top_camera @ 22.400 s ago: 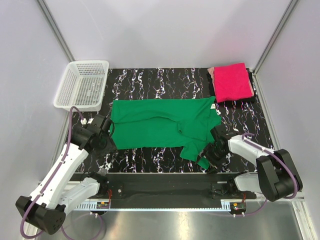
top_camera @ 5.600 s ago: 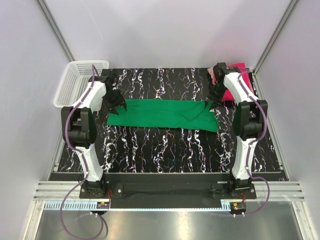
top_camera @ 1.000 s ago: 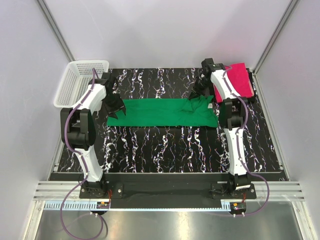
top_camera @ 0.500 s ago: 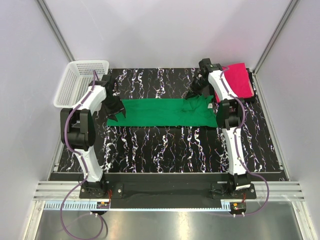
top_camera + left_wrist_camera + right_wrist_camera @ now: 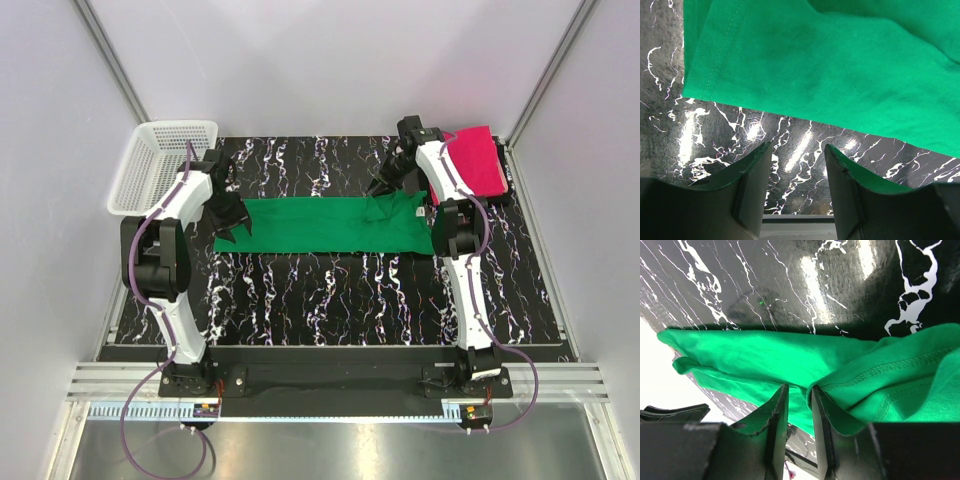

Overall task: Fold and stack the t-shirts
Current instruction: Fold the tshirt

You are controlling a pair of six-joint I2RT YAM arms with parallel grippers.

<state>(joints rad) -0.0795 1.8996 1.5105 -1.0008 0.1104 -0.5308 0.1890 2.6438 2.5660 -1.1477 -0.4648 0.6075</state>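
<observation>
The green t-shirt [image 5: 330, 225] lies folded into a long strip across the far half of the table [image 5: 330, 300]. The pink t-shirt [image 5: 478, 165] lies folded at the far right corner. Left gripper [image 5: 797, 150]: jaws apart, empty, over the strip's left end. Right gripper [image 5: 799, 390]: jaws narrowly apart at a cloth fold near the strip's right end (grip cannot be confirmed).

From above, your right arm [image 5: 443, 172] covers the pink t-shirt's [image 5: 478, 165] left edge. In both wrist views the green t-shirt [image 5: 840, 65] runs off the frame. You cannot tell whether the right gripper [image 5: 797, 394] pinches the fold lying between its fingers.
</observation>
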